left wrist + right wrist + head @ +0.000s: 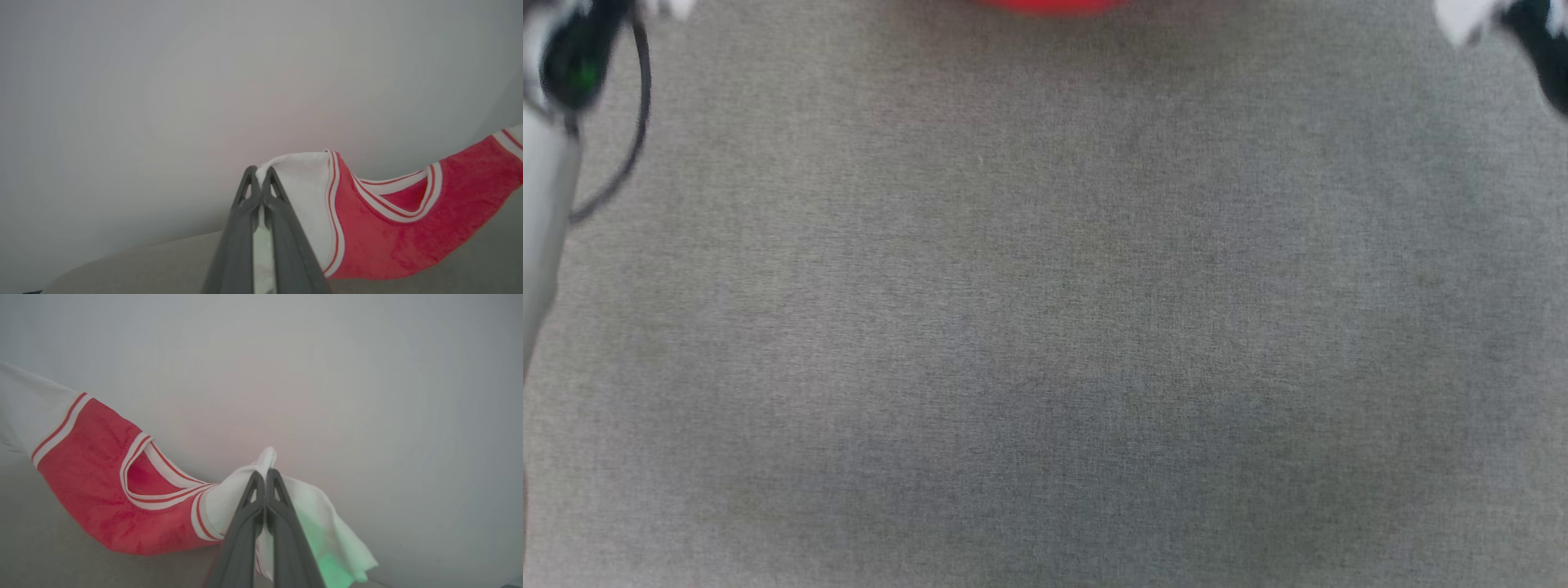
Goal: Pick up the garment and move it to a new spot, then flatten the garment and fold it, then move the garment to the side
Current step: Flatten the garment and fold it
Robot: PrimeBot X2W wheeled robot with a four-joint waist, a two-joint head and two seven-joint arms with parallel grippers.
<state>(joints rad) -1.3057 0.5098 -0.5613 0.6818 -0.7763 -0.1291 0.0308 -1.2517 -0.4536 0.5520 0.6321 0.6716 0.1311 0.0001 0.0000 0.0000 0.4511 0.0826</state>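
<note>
Your L gripper [258, 176] & R gripper [265, 476] are each clamped on a white sleeve [304, 183]. The garment [380, 241] looks thin, limp & light, so grip at the shoulder seams; expect mid sag.

garment [1045, 5]: cut by top edge | left arm [572, 57]: blurred

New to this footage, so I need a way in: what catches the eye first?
A red T-shirt with white sleeves and striped trim hangs stretched across both wrist views. The left pincer is shut on one white sleeve, the right pincer on the other. A grey cloth surface spreads below in the head view.
</note>
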